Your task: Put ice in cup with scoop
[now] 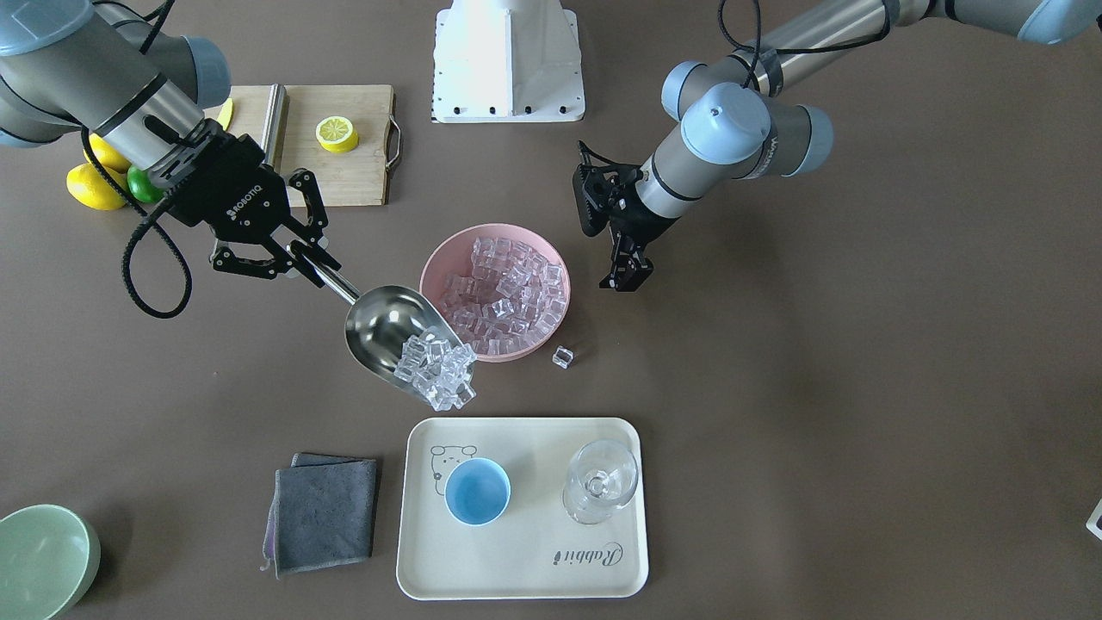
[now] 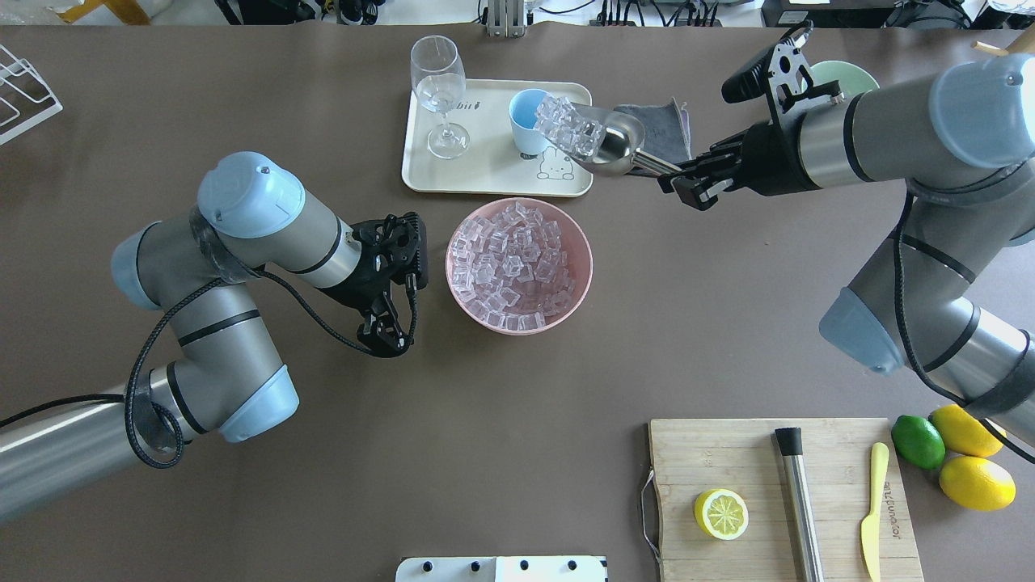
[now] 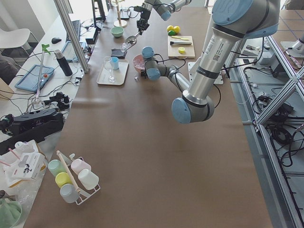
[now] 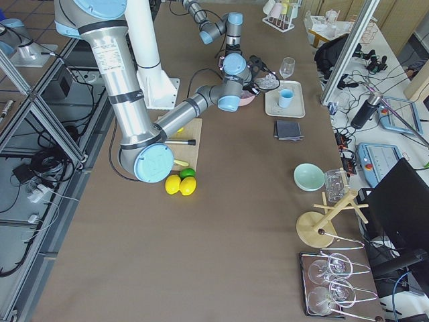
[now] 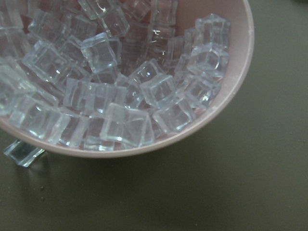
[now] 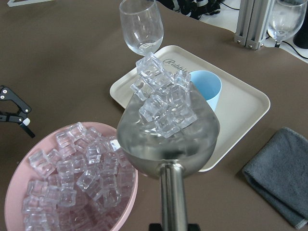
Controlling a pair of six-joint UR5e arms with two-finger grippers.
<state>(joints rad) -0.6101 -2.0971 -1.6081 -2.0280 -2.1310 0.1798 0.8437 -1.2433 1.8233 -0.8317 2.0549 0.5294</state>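
Observation:
My right gripper (image 1: pixel 297 263) (image 2: pixel 694 184) is shut on the rod handle of the steel scoop (image 1: pixel 387 331) (image 2: pixel 616 147) (image 6: pixel 168 139). The scoop is held in the air, tilted mouth-down. A pile of clear ice cubes (image 1: pixel 439 372) (image 2: pixel 570 129) (image 6: pixel 163 102) sits at its front lip. The light-blue cup (image 1: pixel 477 491) (image 2: pixel 524 121) (image 6: pixel 208 87) stands upright on the tray, just beyond the scoop's mouth. It looks empty. My left gripper (image 1: pixel 627 280) (image 2: pixel 388 338) is open and empty, beside the pink bowl (image 1: pixel 430 275) (image 2: pixel 584 275) (image 5: pixel 240 72) full of ice.
The cream tray (image 1: pixel 516 568) (image 2: pixel 420 174) also holds a clear stemmed glass (image 1: pixel 600 482) (image 2: pixel 438 85). One loose cube (image 1: pixel 562 356) (image 5: pixel 21 153) lies by the bowl. A grey cloth (image 1: pixel 325 512), a green bowl (image 1: pixel 39 560), a cutting board (image 2: pixel 728 453) with a lemon half, steel cylinder and knife, and whole citrus (image 2: pixel 962 453) are around.

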